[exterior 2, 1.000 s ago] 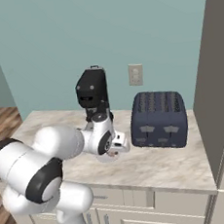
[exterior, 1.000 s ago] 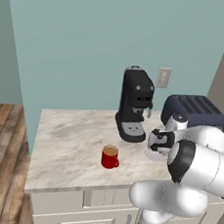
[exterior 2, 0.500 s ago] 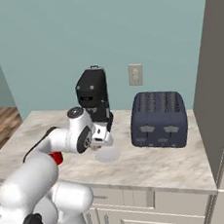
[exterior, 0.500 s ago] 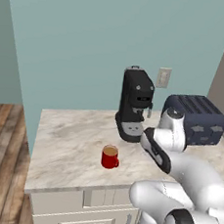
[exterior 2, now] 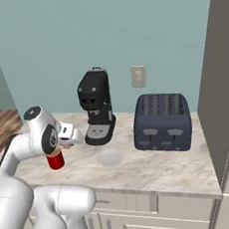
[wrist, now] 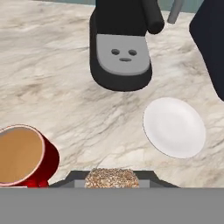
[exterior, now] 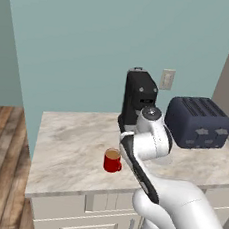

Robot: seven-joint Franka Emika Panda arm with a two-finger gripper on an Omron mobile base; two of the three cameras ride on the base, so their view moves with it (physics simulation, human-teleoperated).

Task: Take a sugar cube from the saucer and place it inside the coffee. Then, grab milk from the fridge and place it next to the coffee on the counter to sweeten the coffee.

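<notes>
Claw (wrist: 112, 177) clenched on sugar cube (wrist: 112, 178); speckled tan cube sits between dark finger tips at bottom of hand view. Coffee (wrist: 22, 155) lies just left of claw in hand view, apart from cube, upright, brown liquid surface exposed. Saucer (wrist: 175, 127) bare, right of claw, flat on marble surface (wrist: 52, 78). Black coffee machine (wrist: 122, 48) behind saucer and mug. In right base view claw (exterior 2: 69, 137) sits just above red mug (exterior 2: 55, 160), saucer (exterior 2: 110, 157) to its right
</notes>
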